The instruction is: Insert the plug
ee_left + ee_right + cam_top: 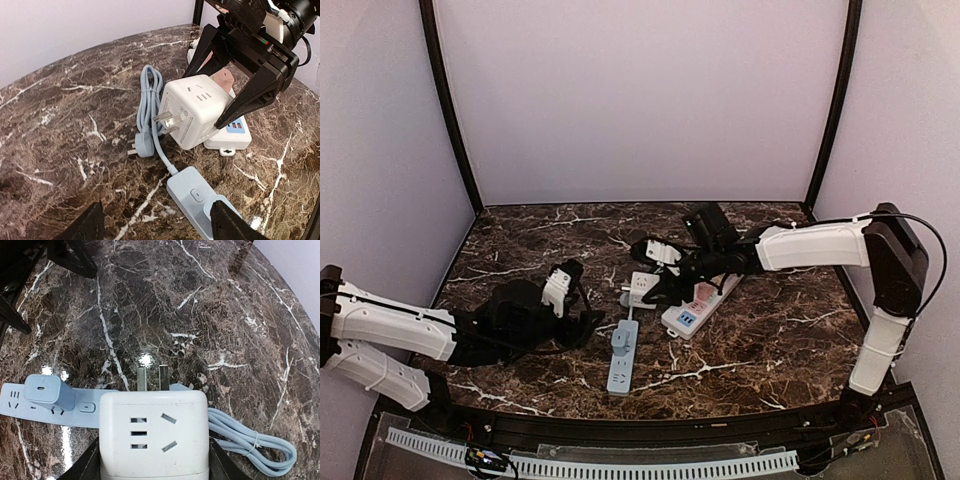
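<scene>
Right gripper: clamped on the sides of the white cube adapter, gripped by the body so its prongs stay exposed, apparently ready for a socket. The adapter is lifted, just beside the white power strip.

Left gripper: jaws spread, holding nothing, raised at the far end of the blue power strip, likely placed to steady it.

Blue cable: bundled on the table behind the adapter, its own plug lying loose.
</scene>
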You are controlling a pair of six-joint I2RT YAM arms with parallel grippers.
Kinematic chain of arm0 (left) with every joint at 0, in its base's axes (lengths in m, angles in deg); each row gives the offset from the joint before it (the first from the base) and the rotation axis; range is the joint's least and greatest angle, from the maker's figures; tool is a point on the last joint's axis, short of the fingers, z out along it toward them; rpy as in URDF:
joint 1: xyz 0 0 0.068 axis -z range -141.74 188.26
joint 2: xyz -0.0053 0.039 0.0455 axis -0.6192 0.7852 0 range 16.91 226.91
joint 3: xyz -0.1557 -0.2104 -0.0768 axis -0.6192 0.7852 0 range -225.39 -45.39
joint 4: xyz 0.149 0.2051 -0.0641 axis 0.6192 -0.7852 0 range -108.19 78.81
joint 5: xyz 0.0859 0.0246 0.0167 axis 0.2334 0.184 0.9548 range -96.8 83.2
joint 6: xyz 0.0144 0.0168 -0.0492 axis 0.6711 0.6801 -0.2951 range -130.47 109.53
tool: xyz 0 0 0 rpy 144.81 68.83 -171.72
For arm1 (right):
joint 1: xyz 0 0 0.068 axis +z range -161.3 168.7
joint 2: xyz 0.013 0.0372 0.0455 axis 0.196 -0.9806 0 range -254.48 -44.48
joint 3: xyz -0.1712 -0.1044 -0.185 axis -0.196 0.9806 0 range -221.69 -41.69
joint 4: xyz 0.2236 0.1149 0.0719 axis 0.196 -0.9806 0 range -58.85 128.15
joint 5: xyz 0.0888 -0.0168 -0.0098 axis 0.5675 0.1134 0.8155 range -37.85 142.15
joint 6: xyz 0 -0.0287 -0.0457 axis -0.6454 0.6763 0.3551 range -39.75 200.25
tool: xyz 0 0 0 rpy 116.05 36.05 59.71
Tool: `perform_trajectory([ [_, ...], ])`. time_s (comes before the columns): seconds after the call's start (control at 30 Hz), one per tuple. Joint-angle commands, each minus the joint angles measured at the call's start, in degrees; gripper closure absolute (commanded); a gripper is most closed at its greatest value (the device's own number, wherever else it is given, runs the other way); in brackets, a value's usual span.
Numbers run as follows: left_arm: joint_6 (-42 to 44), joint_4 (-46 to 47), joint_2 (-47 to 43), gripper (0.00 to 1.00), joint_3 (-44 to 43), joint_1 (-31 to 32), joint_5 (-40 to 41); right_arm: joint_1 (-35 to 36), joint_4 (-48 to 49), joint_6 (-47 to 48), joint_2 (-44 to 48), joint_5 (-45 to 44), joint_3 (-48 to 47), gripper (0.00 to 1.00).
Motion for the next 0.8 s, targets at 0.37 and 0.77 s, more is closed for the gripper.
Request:
perform_trajectory([
  [0.37,21.5,9.5,-3.8,0.01,0.6,-6.4,-21.2,3.9,-1.2,-3.7,15.3,0.9,4.6,0.79],
  [0.77,9.3,2.5,-4.3,0.09,-8.0,-6.8,-32.7,14.8,15.7,-9.6,23.9,-24.3,14.5,0.81],
])
